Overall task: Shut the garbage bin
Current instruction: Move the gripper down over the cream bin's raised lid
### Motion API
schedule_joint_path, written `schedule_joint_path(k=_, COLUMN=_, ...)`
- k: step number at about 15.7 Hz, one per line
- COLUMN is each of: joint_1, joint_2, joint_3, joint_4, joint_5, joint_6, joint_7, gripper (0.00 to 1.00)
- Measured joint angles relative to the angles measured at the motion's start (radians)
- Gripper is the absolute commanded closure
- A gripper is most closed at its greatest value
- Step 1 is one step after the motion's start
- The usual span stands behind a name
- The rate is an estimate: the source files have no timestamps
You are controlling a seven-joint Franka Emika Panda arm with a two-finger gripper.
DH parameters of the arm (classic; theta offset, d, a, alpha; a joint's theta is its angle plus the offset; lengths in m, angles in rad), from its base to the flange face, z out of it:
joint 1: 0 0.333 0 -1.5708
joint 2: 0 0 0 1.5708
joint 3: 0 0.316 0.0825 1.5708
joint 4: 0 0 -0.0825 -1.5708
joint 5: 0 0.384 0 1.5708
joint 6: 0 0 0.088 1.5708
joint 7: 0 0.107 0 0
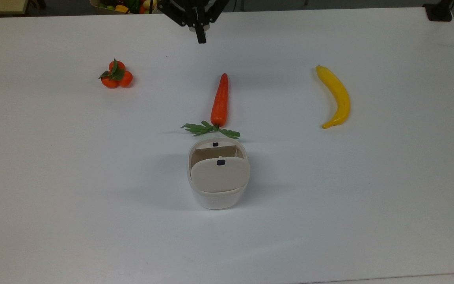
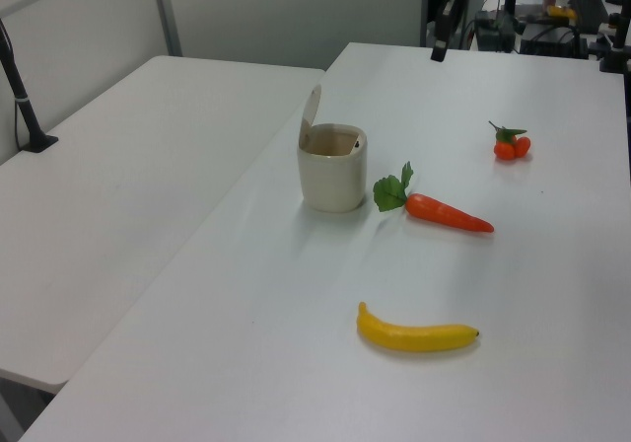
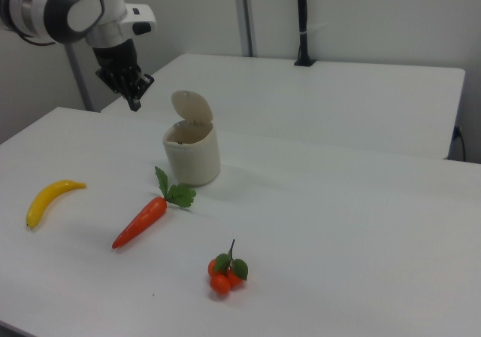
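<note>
My gripper [image 1: 201, 38] hangs with fingers together, well short of the bin [image 1: 218, 185]. Its lid [image 1: 220, 174] stands open beyond the carrot [image 1: 220, 99]. I judge the tub light and tippable, so I would press the lid's top edge down, not grasp.

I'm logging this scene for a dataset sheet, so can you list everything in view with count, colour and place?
garbage bin: one, white tub with beige lid standing open, middle of the table, in front of the carrot's leaves.
carrot: one, orange with green leaves, just beyond the bin in the top view.
banana: one, yellow, toward the top view's right.
tangerines: one cluster of three, orange with green leaves, toward the top view's left.
table: one, white, under everything.
second table: one, white, alongside on the left view's left.
tool: one, black, shut, above the table's far edge, apart from the bin.
</note>
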Motion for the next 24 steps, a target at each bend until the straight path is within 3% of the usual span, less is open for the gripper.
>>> schedule_joint_path(k=7, joint_1=0.0, joint_2=0.111, joint_3=0.0, joint_4=0.157, joint_5=0.023, joint_6=0.035, joint_7=0.095, gripper=1.0)
schedule_joint_path(k=11, joint_1=0.0, joint_2=0.201, joint_3=0.0, joint_4=0.238, joint_5=0.024, joint_6=0.159, joint_7=0.141, gripper=1.0)
schedule_joint_path(k=24, joint_1=0.018, joint_2=0.397, joint_3=0.009, joint_4=0.259, joint_5=0.025, joint_6=0.626, joint_7=0.209, gripper=1.0)
